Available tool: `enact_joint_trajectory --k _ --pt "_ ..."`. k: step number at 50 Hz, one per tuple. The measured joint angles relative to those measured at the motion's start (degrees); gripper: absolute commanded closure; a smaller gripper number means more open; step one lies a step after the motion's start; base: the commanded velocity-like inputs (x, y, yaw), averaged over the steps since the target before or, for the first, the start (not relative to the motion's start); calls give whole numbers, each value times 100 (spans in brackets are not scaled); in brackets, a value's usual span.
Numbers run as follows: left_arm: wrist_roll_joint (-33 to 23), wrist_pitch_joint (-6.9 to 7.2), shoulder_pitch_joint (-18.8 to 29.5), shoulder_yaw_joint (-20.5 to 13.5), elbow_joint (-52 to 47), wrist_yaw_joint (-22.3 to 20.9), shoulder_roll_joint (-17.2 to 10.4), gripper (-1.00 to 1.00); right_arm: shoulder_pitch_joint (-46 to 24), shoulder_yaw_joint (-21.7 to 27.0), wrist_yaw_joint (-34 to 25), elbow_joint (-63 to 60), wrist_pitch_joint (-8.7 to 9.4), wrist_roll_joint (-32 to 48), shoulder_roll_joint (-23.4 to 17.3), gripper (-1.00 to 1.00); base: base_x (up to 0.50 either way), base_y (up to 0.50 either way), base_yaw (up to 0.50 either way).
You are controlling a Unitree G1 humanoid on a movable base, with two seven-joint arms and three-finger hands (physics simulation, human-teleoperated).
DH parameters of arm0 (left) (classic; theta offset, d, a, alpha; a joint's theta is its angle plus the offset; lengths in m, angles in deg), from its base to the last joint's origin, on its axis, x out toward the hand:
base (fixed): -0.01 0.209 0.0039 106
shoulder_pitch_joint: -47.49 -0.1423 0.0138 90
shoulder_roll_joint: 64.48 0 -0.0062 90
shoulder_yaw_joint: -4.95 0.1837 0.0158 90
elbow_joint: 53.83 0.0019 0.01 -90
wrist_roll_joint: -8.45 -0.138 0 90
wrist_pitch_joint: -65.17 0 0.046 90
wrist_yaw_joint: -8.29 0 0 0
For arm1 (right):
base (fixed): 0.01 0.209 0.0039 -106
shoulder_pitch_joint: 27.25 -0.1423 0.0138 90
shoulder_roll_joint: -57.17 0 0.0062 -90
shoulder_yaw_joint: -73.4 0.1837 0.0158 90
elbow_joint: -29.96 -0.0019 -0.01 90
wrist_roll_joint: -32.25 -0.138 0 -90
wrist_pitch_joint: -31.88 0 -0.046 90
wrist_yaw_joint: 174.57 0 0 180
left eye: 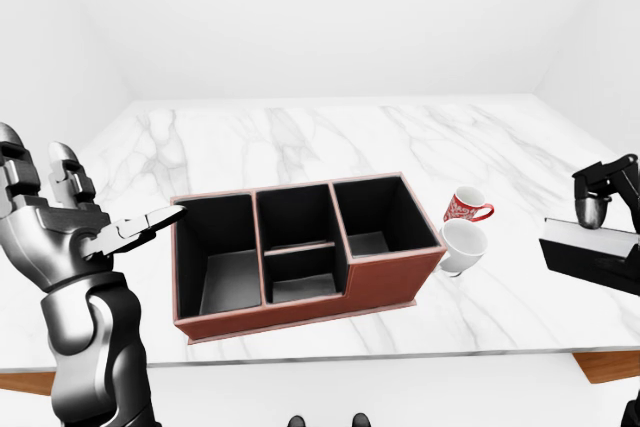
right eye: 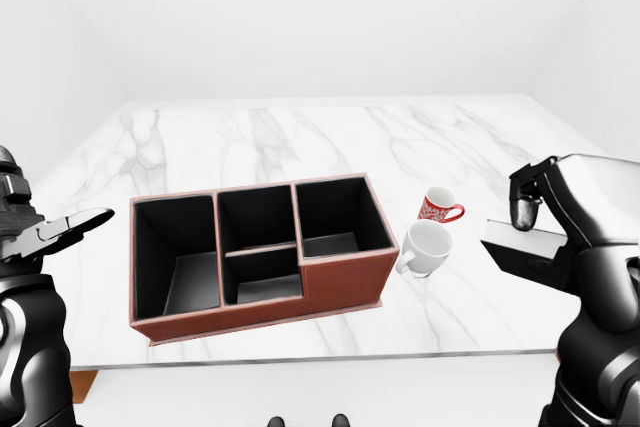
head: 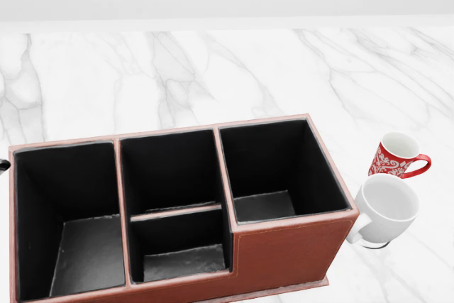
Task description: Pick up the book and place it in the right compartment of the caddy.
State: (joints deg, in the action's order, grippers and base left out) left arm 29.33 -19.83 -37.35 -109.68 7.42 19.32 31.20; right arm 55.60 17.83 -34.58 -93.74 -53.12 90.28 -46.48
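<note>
White marble worktop (head: 213,69) carried a brown leather caddy (head: 284,253) with black-lined compartments: one large at the head view's left, two small ones in the middle stacked top and bottom, one at the right. All compartments looked bare inside. Just beside the caddy's right end stood a white mug (head: 386,209), upright with its mouth facing up, touching or nearly touching the caddy corner. A red patterned mug (head: 396,155) sat just above it in that view, close to the white one, also upright.

Book (right eye: 528,252), dark with a pale edge, was held off the worktop at the right side of the right-eye view, well apart from the caddy and to the right of the mugs. Right hand (right eye: 545,217) was clenched on the book, fingers over its upper edge. Left hand (left eye: 75,222) hung raised at the left of the left-eye view, fingers spread and released, one fingertip near the caddy's left wall, holding nothing
</note>
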Motion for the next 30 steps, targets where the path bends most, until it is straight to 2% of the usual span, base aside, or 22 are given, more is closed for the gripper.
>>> enact_joint_trajectory --k 15,30 --pt "-5 0 -4 8 22 -7 5 -100 -478 -454 0 1 0 9 -695 100 0 0 0" --pt "10 0 -4 7 11 -7 3 -100 -1582 -1658 1 369 0 114 -1307 100 0 0 0"
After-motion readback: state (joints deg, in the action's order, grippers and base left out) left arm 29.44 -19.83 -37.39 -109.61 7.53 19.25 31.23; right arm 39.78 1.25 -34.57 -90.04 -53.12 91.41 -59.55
